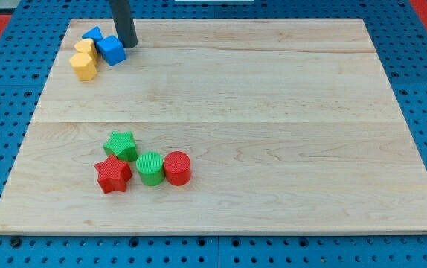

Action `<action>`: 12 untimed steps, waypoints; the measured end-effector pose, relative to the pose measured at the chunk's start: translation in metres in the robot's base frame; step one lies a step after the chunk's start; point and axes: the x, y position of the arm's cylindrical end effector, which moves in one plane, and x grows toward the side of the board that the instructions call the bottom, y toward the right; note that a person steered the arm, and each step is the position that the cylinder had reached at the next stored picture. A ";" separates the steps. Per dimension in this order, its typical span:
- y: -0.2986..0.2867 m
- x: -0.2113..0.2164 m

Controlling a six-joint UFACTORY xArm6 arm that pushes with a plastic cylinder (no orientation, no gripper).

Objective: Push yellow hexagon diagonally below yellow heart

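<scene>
Yellow hexagon [84,66], smooth, beside blue cube [111,50]

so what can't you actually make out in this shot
- Camera view: the rear yellow block is half hidden behind the front yellow block and blue cube; its heart-shaped top shows, its lower front doesn't.
- Rear blue block: partly covered, only its triangular top plain.
- My tip: the rod above is cut off by the view's top.

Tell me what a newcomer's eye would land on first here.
First, the dark rod at the view's top left, my tip just right of the blue cube in a tight blue-and-yellow cluster with the yellow hexagon. Next, the red-and-green group lower left: green star, red star, green cylinder, red cylinder.
</scene>
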 end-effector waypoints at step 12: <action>-0.113 0.129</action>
